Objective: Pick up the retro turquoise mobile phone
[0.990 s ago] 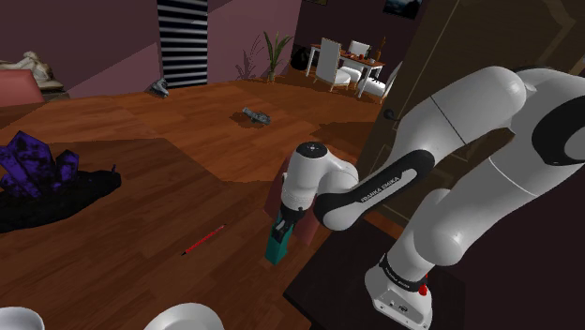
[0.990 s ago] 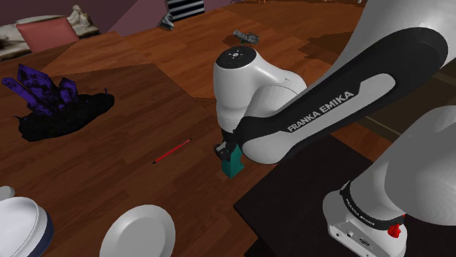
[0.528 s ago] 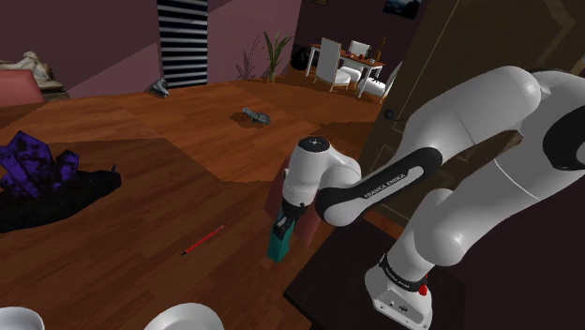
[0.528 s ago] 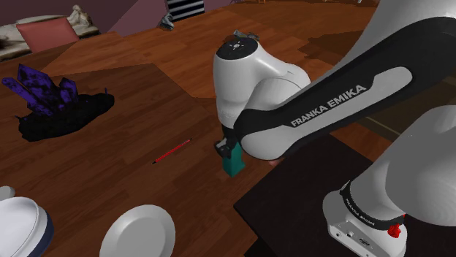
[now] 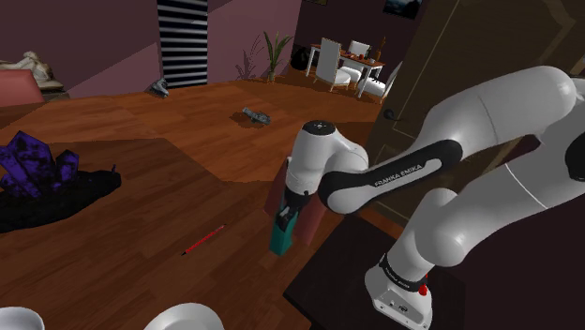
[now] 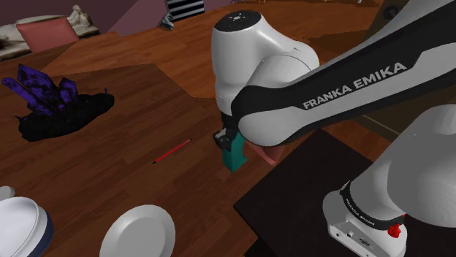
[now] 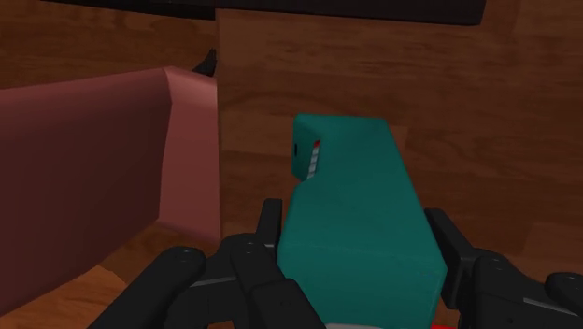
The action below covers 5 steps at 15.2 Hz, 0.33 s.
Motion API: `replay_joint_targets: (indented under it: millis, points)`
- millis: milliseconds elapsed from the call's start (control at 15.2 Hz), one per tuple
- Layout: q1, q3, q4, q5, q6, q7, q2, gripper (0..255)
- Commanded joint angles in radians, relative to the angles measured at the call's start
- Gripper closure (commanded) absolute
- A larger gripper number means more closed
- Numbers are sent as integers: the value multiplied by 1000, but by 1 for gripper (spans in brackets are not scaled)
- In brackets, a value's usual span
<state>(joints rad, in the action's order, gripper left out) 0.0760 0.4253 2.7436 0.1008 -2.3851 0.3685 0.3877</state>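
The turquoise phone (image 5: 280, 236) is a plain teal block, standing upright close above the wooden table (image 5: 112, 244), just off the corner of my dark stand. My black gripper (image 5: 285, 217) comes down on its upper end and is shut on it. From the second exterior view, the phone (image 6: 234, 155) hangs under the gripper (image 6: 227, 139), partly hidden by the white wrist. In the wrist view the phone (image 7: 360, 224) sits between the two fingers (image 7: 269, 222), which press its sides; a small red and white mark shows on its far end.
A dull pink box (image 7: 103, 187) stands right beside the phone. A red pencil (image 6: 172, 151) lies on the table nearby. Farther off are a purple crystal on a black base (image 6: 51, 98), a white plate (image 6: 137, 234) and a white bowl (image 6: 22, 223).
The arm has risen and swung slightly towards the shoulder view's right. The phone has gone up a little with the gripper still shut on it.
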Motion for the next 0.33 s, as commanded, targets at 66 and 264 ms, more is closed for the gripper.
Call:
replay_joint_targets:
  millis: [66,264]
  points:
    - [7,-11,-21,8,55,-11,35,255]
    - [9,-15,-28,10,75,-14,48,255]
